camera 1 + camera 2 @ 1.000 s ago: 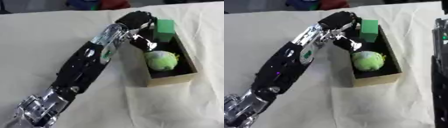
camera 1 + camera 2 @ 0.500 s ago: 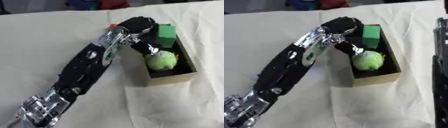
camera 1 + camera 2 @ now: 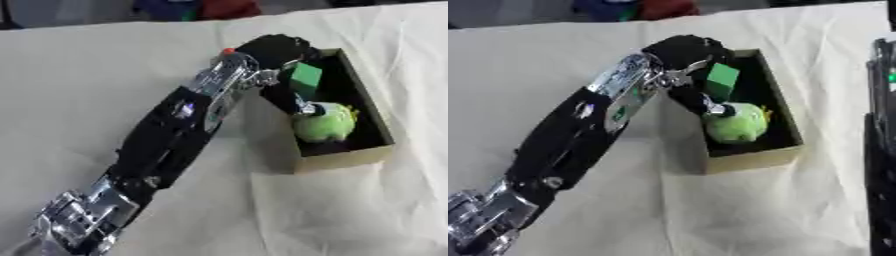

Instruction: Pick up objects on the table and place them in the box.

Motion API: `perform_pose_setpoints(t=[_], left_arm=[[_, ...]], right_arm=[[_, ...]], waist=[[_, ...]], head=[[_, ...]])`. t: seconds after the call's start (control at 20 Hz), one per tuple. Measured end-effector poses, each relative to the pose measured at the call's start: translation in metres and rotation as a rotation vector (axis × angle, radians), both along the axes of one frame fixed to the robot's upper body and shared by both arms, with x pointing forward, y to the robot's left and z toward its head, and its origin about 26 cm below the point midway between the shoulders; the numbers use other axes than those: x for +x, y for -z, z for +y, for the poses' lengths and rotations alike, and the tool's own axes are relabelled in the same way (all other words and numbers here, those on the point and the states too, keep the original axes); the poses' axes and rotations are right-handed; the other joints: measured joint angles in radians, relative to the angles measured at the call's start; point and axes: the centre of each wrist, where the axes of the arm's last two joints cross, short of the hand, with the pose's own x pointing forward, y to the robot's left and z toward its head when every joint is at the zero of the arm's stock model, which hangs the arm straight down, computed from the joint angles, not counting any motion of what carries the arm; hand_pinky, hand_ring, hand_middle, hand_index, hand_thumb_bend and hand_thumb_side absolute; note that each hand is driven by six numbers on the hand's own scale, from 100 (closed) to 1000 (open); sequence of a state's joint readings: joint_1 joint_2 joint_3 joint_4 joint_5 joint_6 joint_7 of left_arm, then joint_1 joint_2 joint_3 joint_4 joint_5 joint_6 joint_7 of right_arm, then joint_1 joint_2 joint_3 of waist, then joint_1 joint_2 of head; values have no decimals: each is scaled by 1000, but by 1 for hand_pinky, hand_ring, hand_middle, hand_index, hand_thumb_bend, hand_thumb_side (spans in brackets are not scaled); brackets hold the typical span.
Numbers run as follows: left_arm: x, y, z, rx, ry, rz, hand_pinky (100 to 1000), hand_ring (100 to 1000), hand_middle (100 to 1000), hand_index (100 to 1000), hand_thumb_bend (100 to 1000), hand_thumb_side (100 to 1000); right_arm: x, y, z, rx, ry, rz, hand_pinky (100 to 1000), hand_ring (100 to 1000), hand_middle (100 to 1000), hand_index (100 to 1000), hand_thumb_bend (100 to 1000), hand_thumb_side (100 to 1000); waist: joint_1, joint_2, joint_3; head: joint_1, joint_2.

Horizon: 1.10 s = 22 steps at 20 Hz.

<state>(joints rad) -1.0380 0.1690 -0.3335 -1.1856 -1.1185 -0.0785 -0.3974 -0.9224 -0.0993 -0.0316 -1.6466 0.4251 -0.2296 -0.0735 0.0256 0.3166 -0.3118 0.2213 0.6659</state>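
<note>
A shallow cardboard box (image 3: 343, 156) with a dark inside lies on the white cloth at the right. In its near half rests a round green plush toy (image 3: 325, 126). My left arm stretches from the lower left up to the box's far left rim. My left hand (image 3: 278, 49) hangs over that rim with a green block (image 3: 304, 80) beside its open fingers, tilted, just inside the box. One finger (image 3: 703, 102) reaches down beside the block and touches the plush toy. My right hand shows in neither view.
A white, wrinkled cloth (image 3: 105, 75) covers the table. A black strip of my right arm (image 3: 882, 135) runs along the right edge of the right eye view. Blue and red things (image 3: 197, 7) lie beyond the table's far edge.
The green block has come nearer and lower in the box, closer to the plush toy. The finger now touches the toy.
</note>
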Motion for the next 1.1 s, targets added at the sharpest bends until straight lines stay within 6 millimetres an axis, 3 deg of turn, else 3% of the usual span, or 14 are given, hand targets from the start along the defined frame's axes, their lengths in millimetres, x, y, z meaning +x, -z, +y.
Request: perform_pose_setpoints(t=[0.3, 0.8, 1.1], left_arm=[[-2, -13, 19, -59, -41, -55, 736, 790, 730, 906, 364, 671], [5, -42, 99, -47, -194, -132, 749, 815, 752, 894, 414, 636], [19, -44, 138, 9, -267, -126, 759, 827, 765, 899, 448, 610]], right_arm=[[1, 4, -3, 7, 10, 14, 838, 775, 679, 790, 100, 1000], [2, 8, -8, 0, 25, 24, 838, 775, 679, 790, 100, 1000], [2, 7, -11, -6, 33, 21, 838, 775, 678, 790, 100, 1000]], waist=[[-1, -12, 22], [9, -21, 47], [15, -15, 47]], head=[[-8, 0], [-40, 11], [-49, 12]])
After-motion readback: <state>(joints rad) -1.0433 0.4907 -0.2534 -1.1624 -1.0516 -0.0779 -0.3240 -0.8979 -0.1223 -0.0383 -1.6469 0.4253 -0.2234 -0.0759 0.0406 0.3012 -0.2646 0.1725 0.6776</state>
